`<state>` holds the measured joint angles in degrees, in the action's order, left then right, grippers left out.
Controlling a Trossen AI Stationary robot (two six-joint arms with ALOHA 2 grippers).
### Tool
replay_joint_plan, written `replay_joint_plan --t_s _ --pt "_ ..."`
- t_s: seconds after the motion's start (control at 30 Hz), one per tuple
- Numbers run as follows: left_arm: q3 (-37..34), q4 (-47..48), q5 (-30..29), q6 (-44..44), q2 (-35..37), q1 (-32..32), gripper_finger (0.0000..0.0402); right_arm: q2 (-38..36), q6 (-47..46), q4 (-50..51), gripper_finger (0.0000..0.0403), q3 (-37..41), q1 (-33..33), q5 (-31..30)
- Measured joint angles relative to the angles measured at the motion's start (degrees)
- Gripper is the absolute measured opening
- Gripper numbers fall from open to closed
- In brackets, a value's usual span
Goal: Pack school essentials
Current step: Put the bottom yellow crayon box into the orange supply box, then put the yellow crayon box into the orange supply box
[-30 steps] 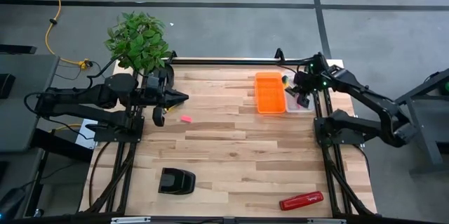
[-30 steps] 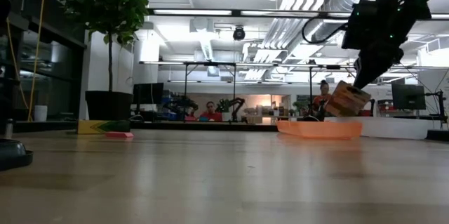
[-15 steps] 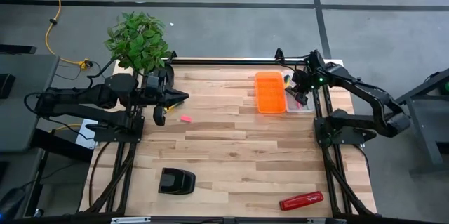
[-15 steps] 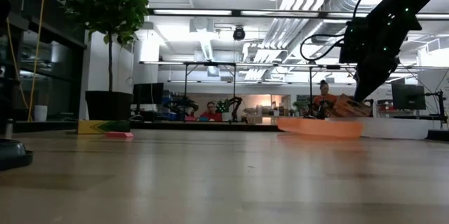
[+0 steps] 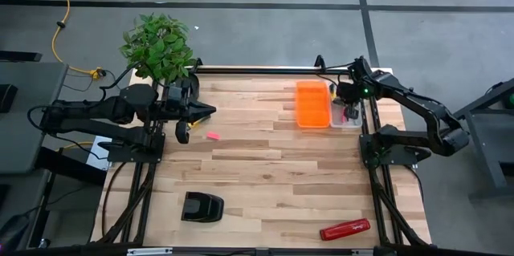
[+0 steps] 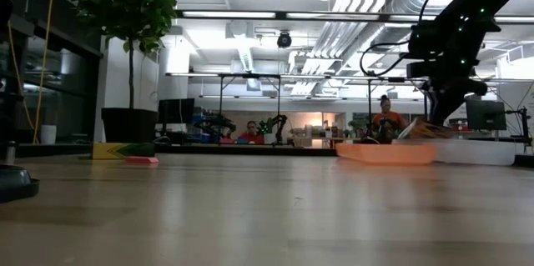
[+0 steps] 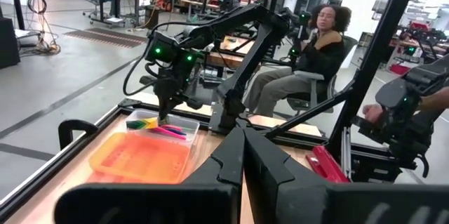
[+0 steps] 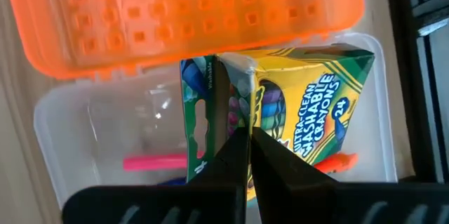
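**Crayon box going into the clear case**

The right gripper (image 8: 249,136) is working at about two o'clock on the table (image 5: 265,176), lowered into the clear plastic case (image 5: 354,122) that sits just beside the orange lid (image 5: 310,104). Its jaws are pinched together on the top edge of a crayon box (image 8: 302,104), which is standing tilted inside the case, leaning over a pink pen (image 8: 154,161) and an orange one (image 8: 335,161) lying on the case floor. By my judgement the step in hand is placing this box, and it is nearly finished: the box is inside the walls but not lying flat.

The left gripper (image 5: 210,111) is waiting at about ten o'clock, jaws pressed together and holding nothing. A second crayon box (image 5: 181,132) is lying near it, and the small pink eraser (image 5: 213,136) is sitting just past that, toward the table's middle.

The next move probably calls for the right jaws to part and the arm to lift straight up, so the tilted box is not dragged back out. After that, the loose box and eraser are remaining to be fetched. The red stapler (image 5: 345,229) at five o'clock and the black desk object (image 5: 201,207) at seven o'clock are lying well apart from all this.
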<state>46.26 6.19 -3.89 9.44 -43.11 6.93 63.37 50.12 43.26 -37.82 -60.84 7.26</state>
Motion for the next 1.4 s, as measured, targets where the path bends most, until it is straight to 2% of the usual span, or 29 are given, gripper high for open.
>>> replay_joint_plan --t_s 0.23,0.9,1.0,1.17,1.3,1.4 --pt "0.0 0.0 0.0 0.4 0.0 0.0 0.0 0.2 1.1 1.8 0.0 0.0 0.0 -2.4" --pt "0.0 0.0 -0.4 0.9 0.0 0.0 0.0 4.9 -10.3 -1.5 0.0004 0.2 0.1 -2.5" --pt "0.0 0.0 -0.4 0.9 0.0 0.0 0.0 4.9 -10.0 -1.4 0.0026 0.2 0.1 -2.5" --pt "0.0 0.0 -0.4 0.9 0.0 0.0 0.0 4.9 -10.3 -0.3 0.01 -0.2 0.1 -2.6" --pt "0.0 0.0 -0.4 0.9 0.0 0.0 0.0 3.9 -10.3 3.2 0.0151 -3.5 0.1 -2.7" --pt "0.0 0.0 -0.4 0.9 0.0 0.0 0.0 2.0 -11.2 6.5 0.0167 -7.0 0.1 -2.8"
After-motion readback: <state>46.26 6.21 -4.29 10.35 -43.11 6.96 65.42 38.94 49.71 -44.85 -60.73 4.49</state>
